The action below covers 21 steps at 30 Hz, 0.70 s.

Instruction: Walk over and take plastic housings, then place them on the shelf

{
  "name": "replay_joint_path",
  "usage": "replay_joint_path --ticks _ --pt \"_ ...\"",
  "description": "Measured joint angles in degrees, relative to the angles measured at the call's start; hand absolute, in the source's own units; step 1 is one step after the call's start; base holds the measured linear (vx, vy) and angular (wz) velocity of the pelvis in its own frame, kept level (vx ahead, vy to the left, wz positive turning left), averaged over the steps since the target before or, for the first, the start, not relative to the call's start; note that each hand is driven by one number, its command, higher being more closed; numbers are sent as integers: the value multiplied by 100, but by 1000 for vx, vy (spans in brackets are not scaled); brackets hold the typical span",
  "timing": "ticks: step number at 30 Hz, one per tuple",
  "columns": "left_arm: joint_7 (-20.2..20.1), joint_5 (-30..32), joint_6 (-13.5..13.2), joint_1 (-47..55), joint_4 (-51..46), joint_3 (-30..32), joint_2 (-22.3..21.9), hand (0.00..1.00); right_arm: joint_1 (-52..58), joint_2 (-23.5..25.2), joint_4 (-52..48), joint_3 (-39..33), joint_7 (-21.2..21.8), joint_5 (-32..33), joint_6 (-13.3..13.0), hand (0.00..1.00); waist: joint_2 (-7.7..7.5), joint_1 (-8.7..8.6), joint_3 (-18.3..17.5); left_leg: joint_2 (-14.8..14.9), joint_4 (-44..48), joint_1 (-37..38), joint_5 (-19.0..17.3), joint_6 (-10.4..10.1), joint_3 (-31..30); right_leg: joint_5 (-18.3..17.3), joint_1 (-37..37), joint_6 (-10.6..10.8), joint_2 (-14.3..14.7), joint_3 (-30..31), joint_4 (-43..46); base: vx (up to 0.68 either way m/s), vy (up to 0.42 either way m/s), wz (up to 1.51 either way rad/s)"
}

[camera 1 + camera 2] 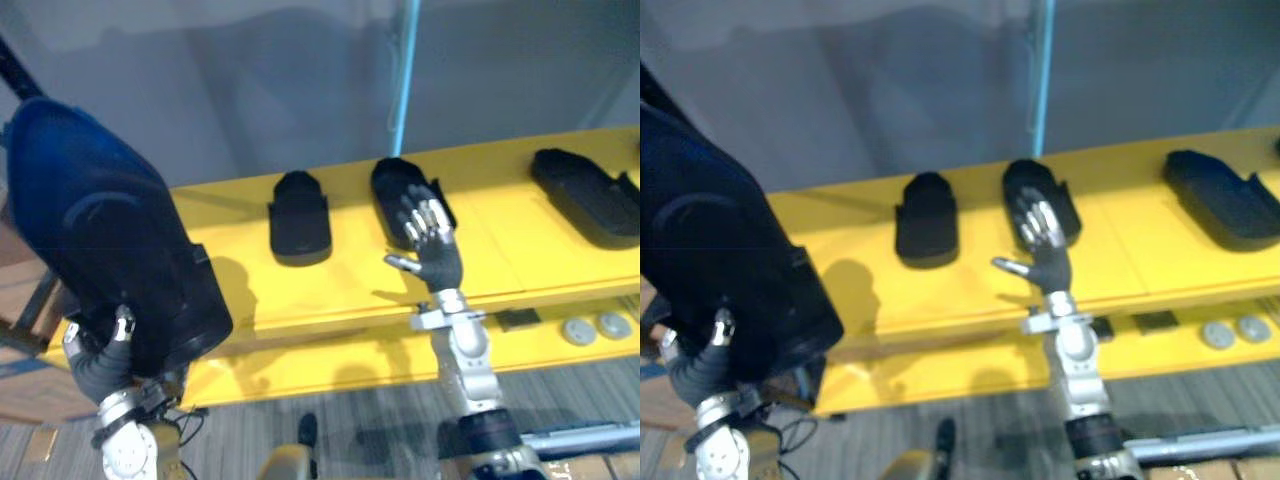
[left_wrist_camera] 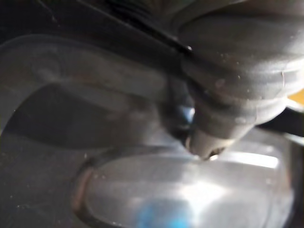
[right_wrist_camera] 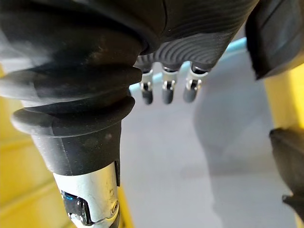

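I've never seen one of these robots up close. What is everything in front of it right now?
Held housing: one, dark blue-black, raised at the robot's left.
Shelf housings: three, black, lying apart on the shelf: left, middle, right.
Shelf: one, yellow, running across the view, with a lower ledge in front.
Discs: two, grey, side by side on the lower ledge at the right.
Flat piece: one, dark, on the ledge left of the discs.
Pole: one, light blue, upright behind the shelf.
Left robot hand: one, gripping the raised housing's lower edge.
Right robot hand: one, open, fingers straight, raised in front of the middle housing.
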Motion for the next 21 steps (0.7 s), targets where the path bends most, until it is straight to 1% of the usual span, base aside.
replay_joint_path --ticks 1,2,3,4,5,6,7,8,9,10,11,12,13,14,15,16,17,18,19,20,21 --pt "-164 -111 -84 -7 0 -133 3 100 167 -25 -38 -127 5 28 -34 0 20 -63 -20 140 324 55 -234 -67 212 49 4 26 -66 -93 26 -10 79 53" --pt "-323 -191 -156 -15 3 -287 3 100 301 -25 -75 -215 9 108 -77 0 43 -148 -35 309 611 114 -397 -76 418 77 6 63 -117 -165 73 -25 136 65" --pt "-490 -204 -181 -96 68 -554 5 100 483 -16 -159 -315 4 219 -161 0 110 -247 -77 451 769 87 -434 -113 637 84 -9 77 -168 -299 200 -22 158 62" --pt "-549 -205 -175 -157 121 -695 24 100 547 -7 -183 -337 -2 268 -206 0 177 -282 -120 399 757 59 -437 -112 787 87 -27 82 -160 -296 241 -30 178 80" --pt "-594 -212 -168 -271 222 -1026 166 100 632 104 -294 -343 -45 275 -227 0 74 -390 -174 276 540 59 -423 -97 900 89 -36 55 -180 -241 142 -28 177 77" --pt "-663 -211 -166 -344 307 -1235 234 100 636 186 -358 -304 -74 264 -280 0 16 -444 -230 156 69 117 -403 -124 812 106 -38 98 -168 -238 -8 -22 180 86" --pt "-747 -201 -141 -442 368 -1420 228 100 623 248 -417 -299 -100 256 -355 0 9 -469 -257 46 -603 323 -363 -197 718 206 -61 209 -201 -389 -54 -7 226 75" --pt "-819 -196 -101 -583 481 -1591 253 100 634 380 -421 -291 -182 213 -401 0 -108 -467 -192 -67 -1177 591 -231 -232 918 304 -56 305 -308 -477 -40 0 170 74" --pt "-882 -206 -44 -611 550 -1704 293 100 640 461 -426 -275 -330 95 -407 0 -116 -489 -178 -35 -1381 704 -10 -302 1288 366 2 350 -346 -470 -8 -9 182 61" --pt "-936 -206 6 -618 578 -1725 315 100 647 487 -425 -251 -423 32 -407 0 -128 -489 -172 -114 -1462 771 35 -280 1233 406 49 348 -383 -458 -8 -5 146 45" --pt "-1003 -204 77 -615 578 -1734 398 100 640 504 -429 -189 -610 -141 -409 0 -126 -473 -173 -218 -1644 911 119 -228 1200 518 132 317 -434 -431 -9 -14 192 38" --pt "-1056 -206 128 -665 567 -1729 533 100 651 514 -450 -149 -798 -315 -422 0 -123 -473 -178 -298 -1706 956 153 -179 1043 623 203 268 -432 -401 0 -10 167 45" --pt "-1085 -205 178 -726 567 -1739 602 100 681 529 -493 -142 -858 -347 -424 0 -122 -482 -177 -339 -1754 971 176 -144 932 655 237 220 -435 -319 18 -20 141 78" --pt "-1173 -199 278 -857 567 -1758 691 100 754 567 -597 -154 -979 -412 -441 0 -100 -533 -166 -400 -1827 979 216 -84 654 708 226 92 -430 76 200 -9 112 122" --pt "-1207 -205 329 -1014 569 -1872 761 100 885 601 -806 -154 -1083 -421 -441 0 -42 -631 -139 -417 -1913 952 276 -42 268 460 119 -168 -291 784 432 -10 85 142" --pt "-1212 -206 333 -1092 570 -1904 803 100 996 616 -950 -151 -1120 -479 -440 0 -26 -685 -130 -423 -1963 919 289 -53 57 308 116 -156 -140 1133 409 -19 4 166" --pt "-1222 -204 332 -1193 563 -1954 865 100 1144 617 -1209 -74 -1173 -626 -442 0 -25 -745 -126 -435 -1988 805 307 -78 -244 136 62 -102 71 1595 306 -30 -41 131" --pt "-1178 -205 331 -1199 552 -1934 900 100 1139 616 -1304 15 -1151 -751 -443 0 -43 -739 -120 -454 -1988 765 305 -81 -329 113 13 -79 156 1649 190 -21 -65 111" --pt "-1067 -198 332 -1166 552 -1917 913 100 1113 610 -1366 128 -1074 -780 -443 0 -92 -705 -113 -495 -1987 765 306 -82 -335 132 2 -51 161 1591 2 -18 -67 56" --pt "-918 -195 333 -1128 552 -1891 944 100 1091 599 -1400 233 -989 -789 -464 0 -141 -628 -111 -570 -1988 772 328 -113 -336 167 -11 -9 152 1585 -199 -23 -117 41" --pt "-740 -189 338 -1087 554 -1840 953 100 1040 535 -1399 392 -914 -809 -496 0 -257 -570 -144 -656 -1989 777 364 -158 -350 122 4 127 112 1542 -360 -3 -142 37"
